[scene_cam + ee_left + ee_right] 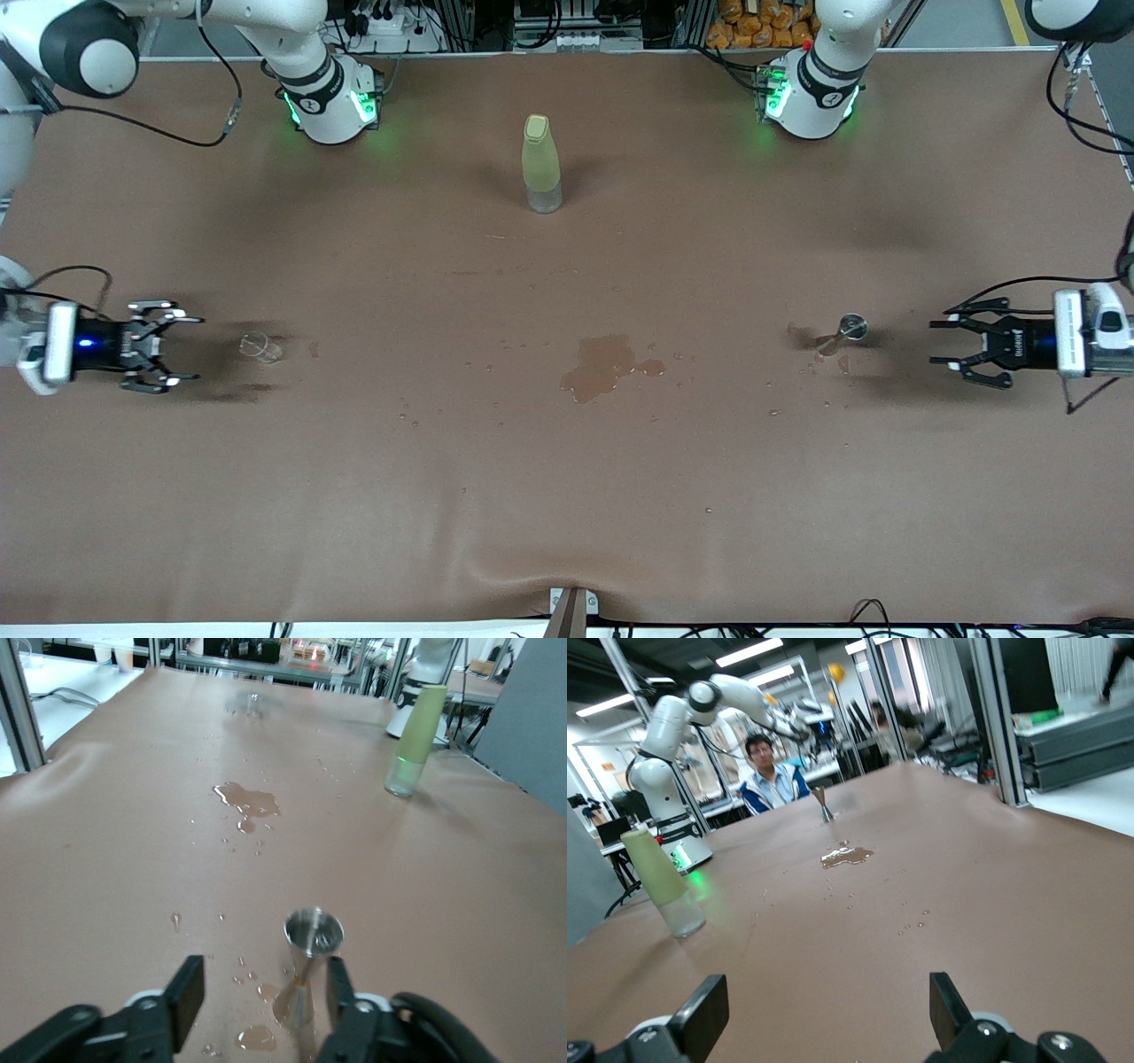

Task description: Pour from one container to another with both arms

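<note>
A small clear glass (260, 347) stands on the brown table toward the right arm's end. My right gripper (195, 349) (824, 1005) hovers well above the table beside it, open, with nothing between its fingers; the glass does not show in the right wrist view. A metal jigger (849, 330) (312, 943) stands toward the left arm's end amid spilled drops. My left gripper (937, 343) (264, 992) is open and points at the jigger, a short gap away, without touching it.
A tall yellow-green bottle (541, 164) (412, 740) (664, 881) stands mid-table near the arm bases. A puddle (602, 363) (248, 802) (846, 855) and scattered droplets wet the table's middle. A seated person (771, 775) is past the left arm's end of the table.
</note>
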